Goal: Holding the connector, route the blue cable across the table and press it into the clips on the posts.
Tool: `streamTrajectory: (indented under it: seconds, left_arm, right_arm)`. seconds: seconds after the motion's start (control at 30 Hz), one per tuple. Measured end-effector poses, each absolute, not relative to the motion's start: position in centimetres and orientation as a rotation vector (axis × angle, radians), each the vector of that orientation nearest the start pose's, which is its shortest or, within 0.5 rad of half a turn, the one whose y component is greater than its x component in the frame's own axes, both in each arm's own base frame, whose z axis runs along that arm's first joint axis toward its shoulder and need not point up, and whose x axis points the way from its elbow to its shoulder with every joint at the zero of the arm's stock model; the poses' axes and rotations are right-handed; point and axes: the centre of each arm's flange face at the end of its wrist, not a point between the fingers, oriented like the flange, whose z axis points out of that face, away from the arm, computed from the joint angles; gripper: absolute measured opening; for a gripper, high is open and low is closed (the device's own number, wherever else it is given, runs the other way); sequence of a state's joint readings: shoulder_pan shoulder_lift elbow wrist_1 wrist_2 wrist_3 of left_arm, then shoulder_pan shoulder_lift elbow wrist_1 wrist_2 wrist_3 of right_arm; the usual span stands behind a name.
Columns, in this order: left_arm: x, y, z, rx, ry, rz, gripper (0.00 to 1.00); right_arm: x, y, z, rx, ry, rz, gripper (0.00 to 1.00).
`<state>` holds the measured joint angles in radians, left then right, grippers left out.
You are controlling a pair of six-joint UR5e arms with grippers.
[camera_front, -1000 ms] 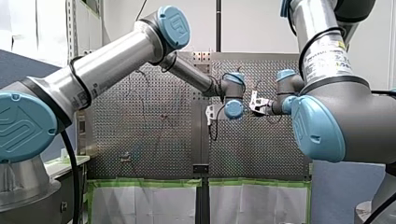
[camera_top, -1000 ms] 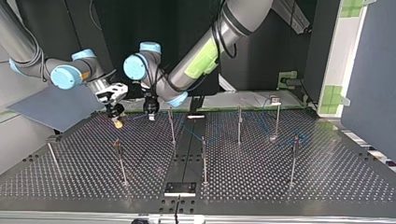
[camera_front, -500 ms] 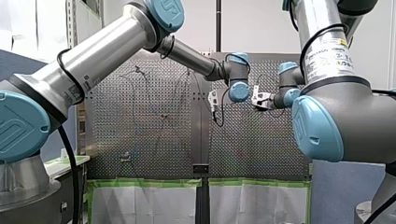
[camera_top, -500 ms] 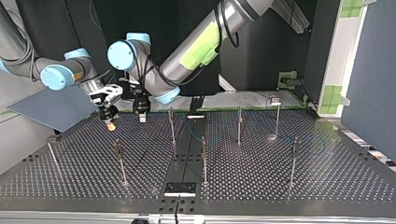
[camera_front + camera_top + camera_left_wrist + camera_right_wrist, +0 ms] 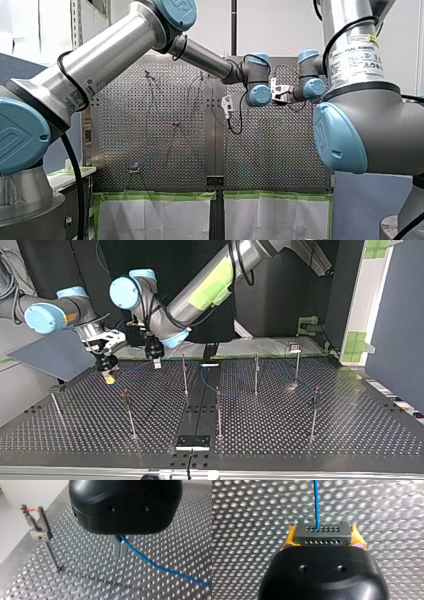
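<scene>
Dark curtains behind a perforated metal table point(image 5: 350, 435), with thin posts point(image 5: 256, 371) here and there across it. Toward the far left corner in the top view, both grippers close together and high over the holes, probably to keep only a short stretch of cable between them.

In my right gripper point(image 5: 108, 376), a firm pinch: yellow pads point(image 5: 289, 539) pressed against either side of the grey connector point(image 5: 323, 533), with the blue cable point(image 5: 316, 502) leaving it straight ahead. Held by the hard end, presumably, to give a fixed anchor and set the line's direction.

Near it, further along the far edge toward the middle, my left gripper point(image 5: 120, 555), with metal fingers point(image 5: 116, 547) pressed together on the cable itself a little way from the connector. Seems meant as a guide: tension toward the connector, slack behind. Past those fingers, only cable trailing over the table toward the middle posts.

Ahead of the left gripper and apart from it, a post with a forked clip point(image 5: 38, 533), an orange band across its prongs, no cable in it. Likely the target for a taut span lowered between the prongs. Other clips too small in the wide views to judge — no sign of any routing done so far
</scene>
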<state>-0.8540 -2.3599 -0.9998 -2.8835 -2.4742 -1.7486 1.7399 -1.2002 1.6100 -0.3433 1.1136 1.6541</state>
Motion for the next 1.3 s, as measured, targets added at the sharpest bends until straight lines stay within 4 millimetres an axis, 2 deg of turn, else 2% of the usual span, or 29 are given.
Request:
streamTrajectory:
  seconds: [0.2, 0.63, 0.93, 1.3]
  left_arm:
    - [45.1, -59.8, 29.3, -0.22, 1.521, -0.116, 0.01]
    - [44.9, -59.0, 33.5, -0.171, 1.489, -0.071, 0.01]
    - [44.9, -59.1, 35.0, -0.104, 1.475, -0.045, 0.01]
    - [45.6, -59.7, 37.8, -0.065, 1.432, -0.024, 0.01]
  right_arm:
    - [27.6, -55.2, 31.7, 1.67, -0.947, 1.703, 0.0]
    - [27.8, -54.5, 34.0, 1.656, -0.894, 1.749, 0.0]
    - [27.6, -54.1, 36.5, 1.618, -0.846, 1.815, 0.0]
    - [26.7, -54.7, 37.8, 1.552, -0.848, 1.874, 0.0]
